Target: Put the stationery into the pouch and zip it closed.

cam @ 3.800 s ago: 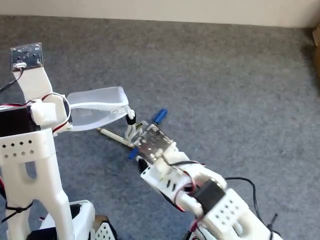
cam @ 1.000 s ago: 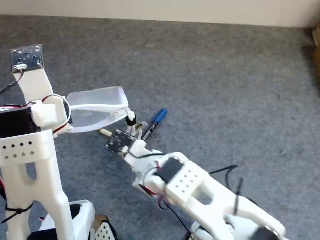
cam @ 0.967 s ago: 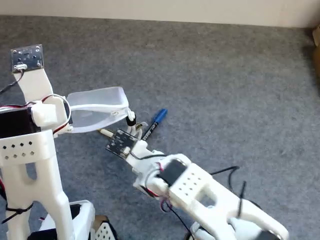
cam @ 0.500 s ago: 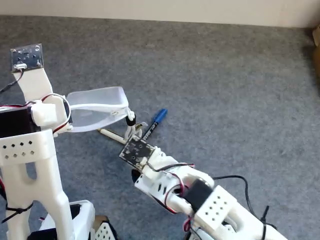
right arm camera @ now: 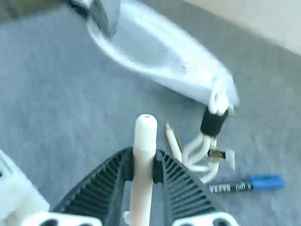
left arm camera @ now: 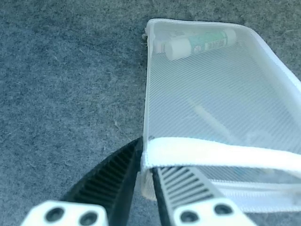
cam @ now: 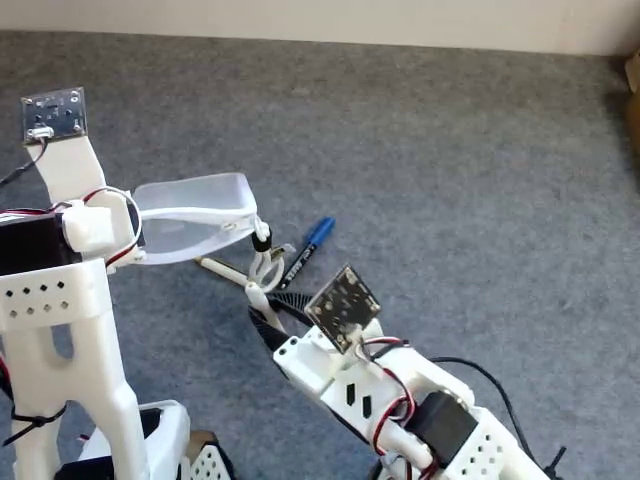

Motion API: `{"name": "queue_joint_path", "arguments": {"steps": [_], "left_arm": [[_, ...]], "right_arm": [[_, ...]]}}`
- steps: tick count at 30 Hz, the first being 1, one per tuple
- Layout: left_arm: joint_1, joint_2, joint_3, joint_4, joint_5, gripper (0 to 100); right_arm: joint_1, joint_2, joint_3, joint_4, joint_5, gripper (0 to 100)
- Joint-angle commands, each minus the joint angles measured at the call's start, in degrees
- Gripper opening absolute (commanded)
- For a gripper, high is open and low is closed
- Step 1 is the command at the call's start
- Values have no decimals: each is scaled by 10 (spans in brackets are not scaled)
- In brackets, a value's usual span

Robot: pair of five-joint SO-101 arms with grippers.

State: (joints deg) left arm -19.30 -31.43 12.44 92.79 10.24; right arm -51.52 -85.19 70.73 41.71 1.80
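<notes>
Left gripper (left arm camera: 146,157) is clamped on the rim of the pouch (cam: 195,225), at far left. Right gripper (right arm camera: 143,156) pinches a white pen (right arm camera: 143,126) just near-right of the pouch. Align the pen with the pouch opening, insert it tip first, and release only once inside. Since one second ago the right wrist has rolled and drawn nearer. The blue marker (cam: 306,250) is unmoved.

Grey carpet (cam: 470,160) covers the surface, meeting a pale wall strip (cam: 300,18) at the far edge.
</notes>
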Motion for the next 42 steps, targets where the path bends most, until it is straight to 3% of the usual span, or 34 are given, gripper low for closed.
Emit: {"name": "queue_joint_path", "arguments": {"steps": [1,21,27,35,42], "left_arm": [[-7,10,-1,-13,5,6],[-7,10,-1,-13,5,6],[-7,10,-1,-13,5,6],[-7,10,0,-13,5,6],[-7,10,0,-13,6,6]], "right_arm": [[-5,-40,24,-66,-5,4],[-22,-109,87,-407,-3,4],[-85,-108,87,-460,-2,4],[-89,-107,87,-514,0,4],[-89,-31,87,-587,75,4]]}}
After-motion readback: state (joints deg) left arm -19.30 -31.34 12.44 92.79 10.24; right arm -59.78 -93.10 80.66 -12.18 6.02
